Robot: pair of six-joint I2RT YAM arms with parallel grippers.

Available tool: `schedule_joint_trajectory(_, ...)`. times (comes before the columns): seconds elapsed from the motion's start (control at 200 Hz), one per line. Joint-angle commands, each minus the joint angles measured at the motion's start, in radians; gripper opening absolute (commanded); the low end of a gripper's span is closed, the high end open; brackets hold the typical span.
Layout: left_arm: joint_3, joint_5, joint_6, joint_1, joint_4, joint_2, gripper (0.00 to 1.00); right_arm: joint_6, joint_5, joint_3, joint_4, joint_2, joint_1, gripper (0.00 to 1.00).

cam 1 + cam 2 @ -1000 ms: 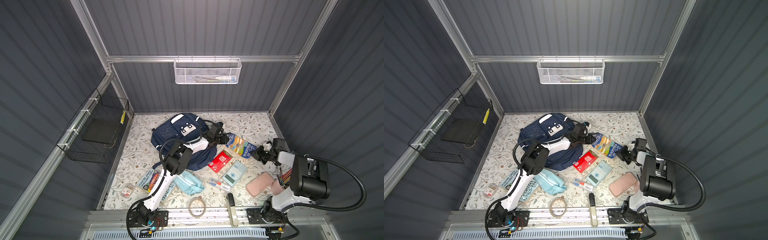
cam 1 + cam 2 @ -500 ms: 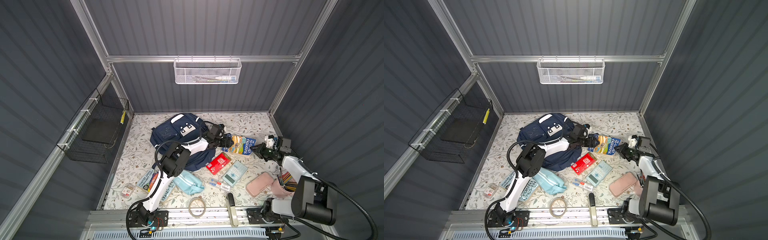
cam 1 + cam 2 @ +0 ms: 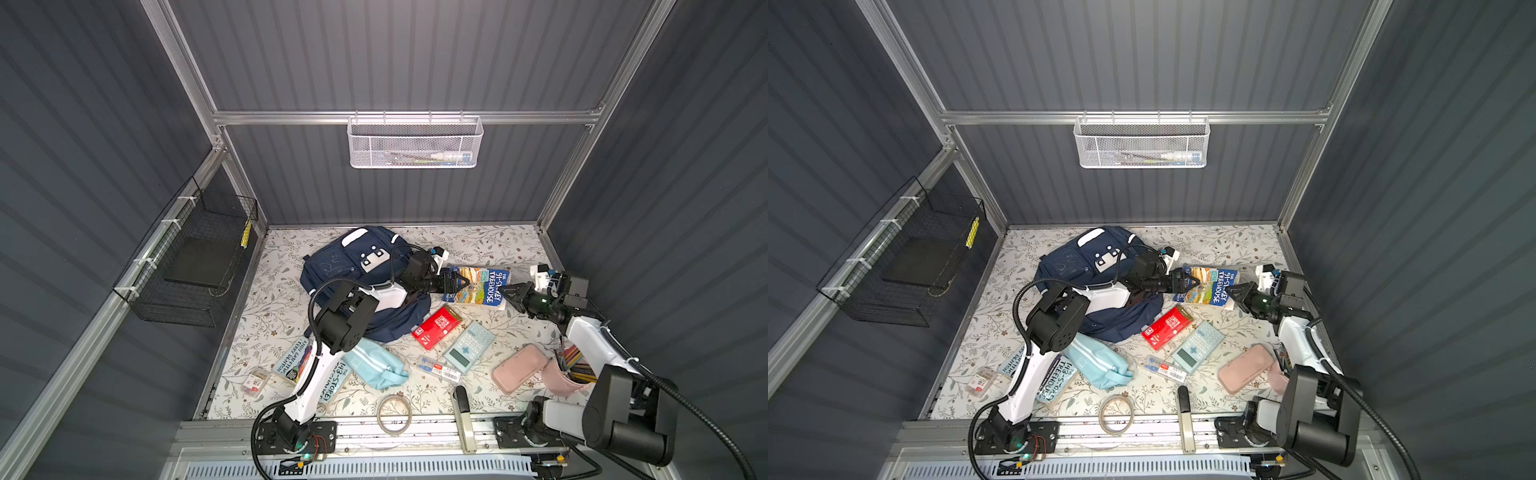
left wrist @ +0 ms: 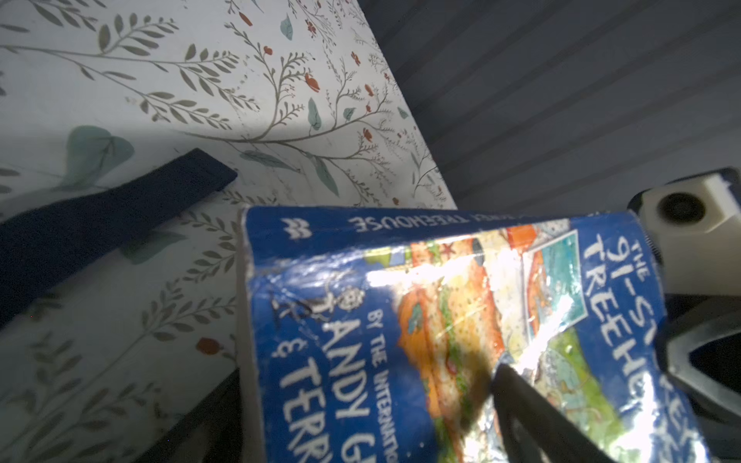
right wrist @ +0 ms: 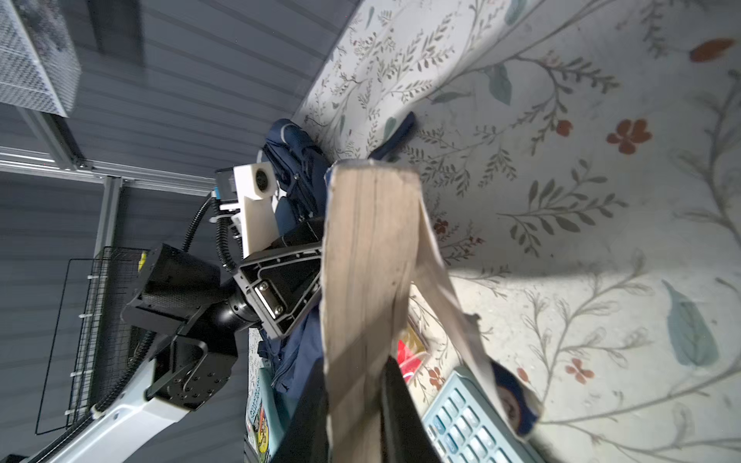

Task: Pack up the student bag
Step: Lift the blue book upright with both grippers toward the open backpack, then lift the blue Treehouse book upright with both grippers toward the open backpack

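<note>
The student bag (image 3: 345,266) (image 3: 1075,266), navy with white patches, lies at the back left of the floral mat. A blue paperback, "The 91-Storey Treehouse" (image 3: 482,284) (image 3: 1214,284), hangs above the mat between my two grippers. My right gripper (image 3: 509,293) (image 5: 355,421) is shut on its page block (image 5: 369,260), and the back cover sags loose. My left gripper (image 3: 459,283) (image 3: 1190,282) stands open at the book's opposite edge. One of its fingers (image 4: 521,401) lies over the cover (image 4: 401,320). A bag strap (image 4: 100,216) rests on the mat.
Below the book lie a red box (image 3: 436,326), a calculator (image 3: 469,347) and a pen pack (image 3: 440,369). A pink pencil case (image 3: 519,368) and a pencil cup (image 3: 571,374) sit right. A light blue pouch (image 3: 376,363) and books (image 3: 293,359) lie under the left arm; a tape roll (image 3: 395,413) sits in front.
The right gripper has lifted the book off the mat and swung it towards the left gripper. The left gripper has opened and now stands at the book's edge.
</note>
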Motion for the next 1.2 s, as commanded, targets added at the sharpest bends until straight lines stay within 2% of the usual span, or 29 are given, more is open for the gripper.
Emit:
schedule_joint_trajectory(0.0,-0.041,0.146,-0.130,-0.025,0.231,-0.072,0.55,0.028,-0.173,0.005,0.106,-0.042,0.013,0.00)
schedule_joint_trajectory(0.02,-0.044,0.150,-0.125,-0.025,0.227,-0.082,0.50,0.027,-0.173,0.006,0.105,-0.044,0.012,0.00)
schedule_joint_trajectory(0.065,-0.049,0.145,-0.088,-0.027,0.178,-0.112,0.46,0.020,-0.172,0.009,0.092,-0.050,0.012,0.00)
schedule_joint_trajectory(0.16,-0.055,0.124,-0.029,-0.026,0.084,-0.158,0.27,-0.008,-0.157,0.020,0.052,-0.063,0.011,0.00)
schedule_joint_trajectory(0.265,-0.075,0.121,-0.056,-0.020,0.076,-0.175,0.20,-0.045,-0.099,0.028,0.000,-0.086,0.011,0.00)
schedule_joint_trajectory(0.325,-0.086,0.122,-0.073,-0.017,0.072,-0.187,0.00,-0.068,-0.061,0.031,-0.030,-0.094,0.011,0.05)
schedule_joint_trajectory(0.42,-0.086,0.137,-0.087,-0.018,0.035,-0.207,0.00,-0.075,-0.053,0.019,-0.024,-0.088,0.012,0.19)
schedule_joint_trajectory(0.545,-0.152,0.144,-0.182,-0.020,0.133,-0.269,0.00,-0.040,-0.059,-0.037,0.085,-0.064,0.012,0.51)
schedule_joint_trajectory(0.595,-0.168,0.139,-0.184,-0.020,0.124,-0.298,0.00,-0.039,-0.055,-0.047,0.106,-0.053,0.012,0.59)
schedule_joint_trajectory(0.8,-0.225,0.082,-0.119,-0.006,0.005,-0.409,0.00,-0.093,0.074,-0.091,0.093,-0.117,0.003,0.72)
schedule_joint_trajectory(0.871,-0.220,0.053,-0.067,-0.002,-0.075,-0.427,0.00,-0.101,0.076,-0.104,0.088,-0.213,0.004,0.75)
schedule_joint_trajectory(0.951,-0.225,0.037,-0.052,0.002,-0.091,-0.441,0.00,-0.113,0.127,-0.108,0.048,-0.329,0.008,0.77)
schedule_joint_trajectory(1.081,-0.214,0.029,-0.025,0.003,-0.143,-0.482,0.00,-0.214,0.326,-0.137,-0.009,-0.486,0.002,0.86)
schedule_joint_trajectory(1.146,-0.220,0.037,-0.023,0.006,-0.156,-0.505,0.00,-0.212,0.332,-0.148,0.015,-0.502,-0.016,0.89)
schedule_joint_trajectory(1.191,-0.225,0.044,-0.027,0.009,-0.158,-0.520,0.00,-0.199,0.283,-0.142,0.040,-0.486,-0.027,0.90)
